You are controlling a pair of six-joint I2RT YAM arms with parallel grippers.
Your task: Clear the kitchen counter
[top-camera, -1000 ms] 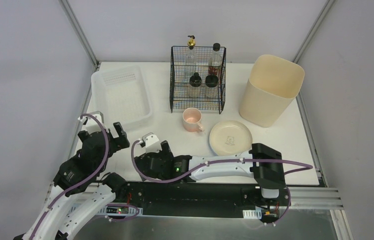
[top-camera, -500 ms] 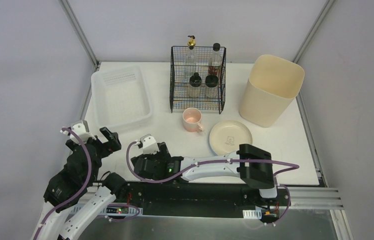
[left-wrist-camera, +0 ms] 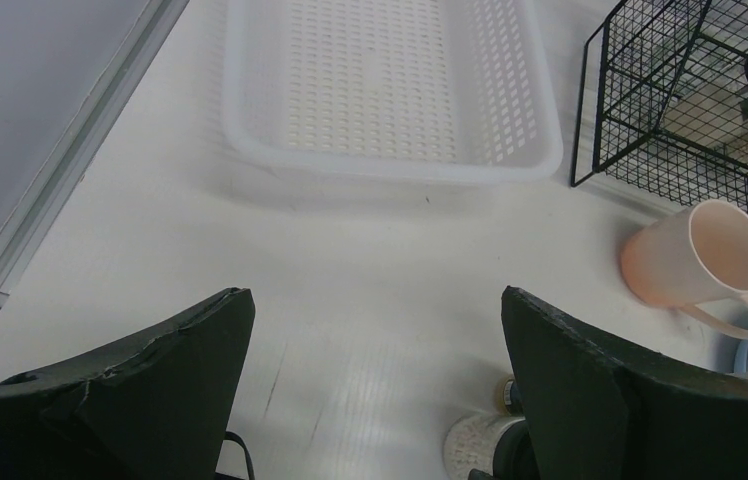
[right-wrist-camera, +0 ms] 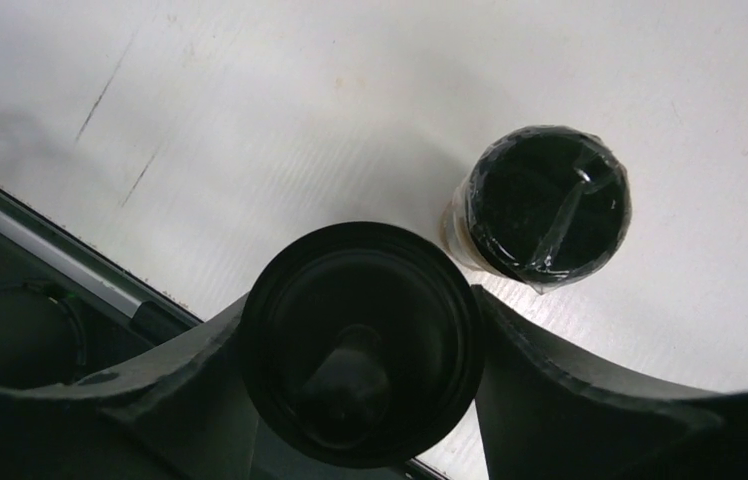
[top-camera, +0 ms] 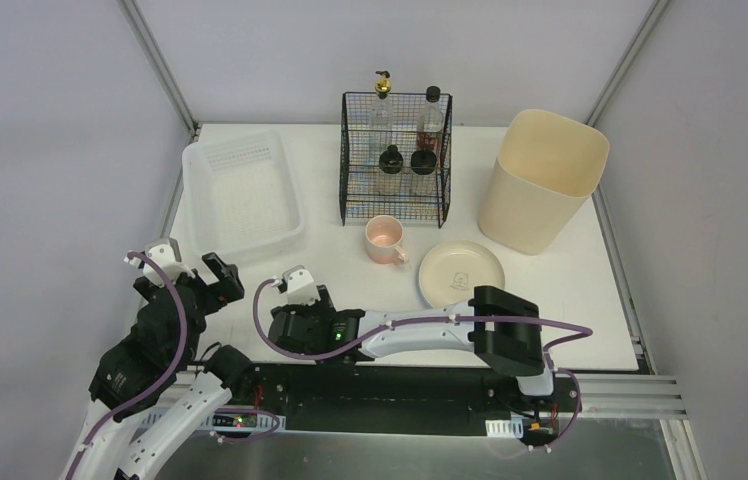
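Left gripper [left-wrist-camera: 375, 305]: jaws wide apart, nothing between them. It hangs over the near left corner, off to the side of the work.
Change, left: over the last second you have pulled this arm back towards the near left edge, and its travel has almost stopped.
Tray [top-camera: 195, 165]: perforated white plastic at far left, with nothing in it.
Kitchen counter [top-camera: 570, 290]: the white top under everything, running from the tray to the right rail.
Right gripper [right-wrist-camera: 355, 350]: arm laid across the near edge, reaching left. The jaws press both sides of a black-capped bottle [right-wrist-camera: 360, 300].
Change, right: the forearm has slid a little left and the wrist has barely shifted. I read that as a grasp settled, with no lift yet.
Second bottle [right-wrist-camera: 548, 205]: black cap under wrinkled film, standing on the counter just beside the held one. I can't tell whether they touch.
Wire rack [top-camera: 395, 160]: far centre, four bottles already inside.
Mug [top-camera: 384, 240]: pink, just in front of the rack.
Plate [top-camera: 460, 275]: cream, right of the mug and apart from it.
Bin [top-camera: 542, 180]: tall and cream, at far right.
Meaning: the left arm is out of your way. The rack looks the likely home for the held bottle. Lift straight up, or you may tip its neighbour. The second bottle, mug and plate are not yet cleared.
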